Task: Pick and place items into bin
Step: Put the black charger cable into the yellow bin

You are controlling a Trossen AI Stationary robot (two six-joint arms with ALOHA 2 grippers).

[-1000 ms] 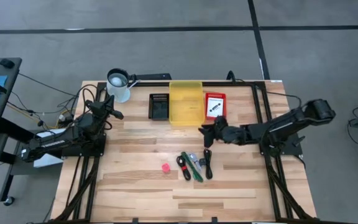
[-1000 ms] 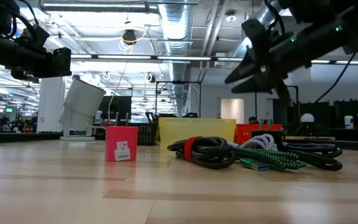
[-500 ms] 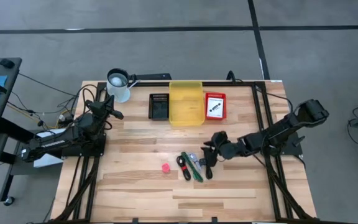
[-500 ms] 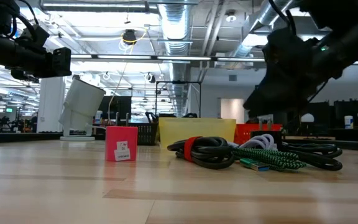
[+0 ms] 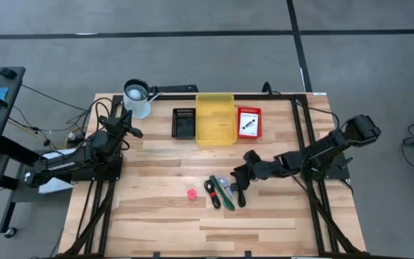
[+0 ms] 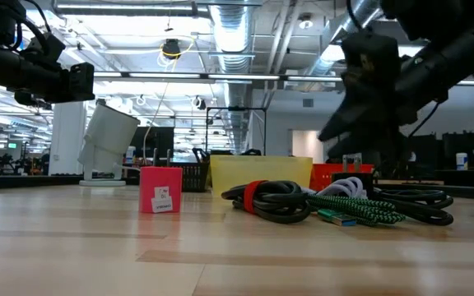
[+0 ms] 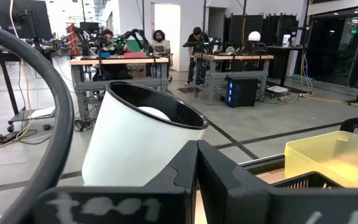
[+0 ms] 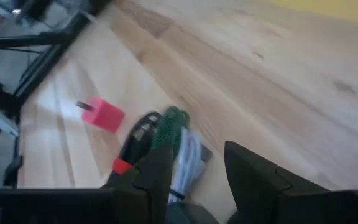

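The items lie in a pile on the wooden table: a black coiled cable with a red tie [image 5: 213, 193] [image 6: 271, 200], a green braided stick-like cable [image 5: 226, 196] [image 8: 168, 124], a white-and-silver piece [image 5: 223, 183] and another black cable [image 5: 241, 196]. The pink-red cube [image 5: 191, 193] [image 8: 102, 114] sits alone to their left. The yellow bin [image 5: 215, 119] stands at the far edge. My right gripper [image 5: 238, 179] [image 8: 196, 152] hovers open just above the pile's far right side. My left gripper [image 5: 126, 122] [image 7: 196, 163] waits shut at the far left.
A white cup [image 5: 137, 97] [image 7: 138, 140] lies tilted right in front of the left gripper. A black tray [image 5: 185, 122] and a red box [image 5: 249, 122] flank the bin. Bare wood stretches along the near edge. People work at benches in the room behind.
My right gripper has travelled from beside the bin and red box toward the table's near edge and downward, ending over the cable pile. The pile and the cube have stayed where they were.
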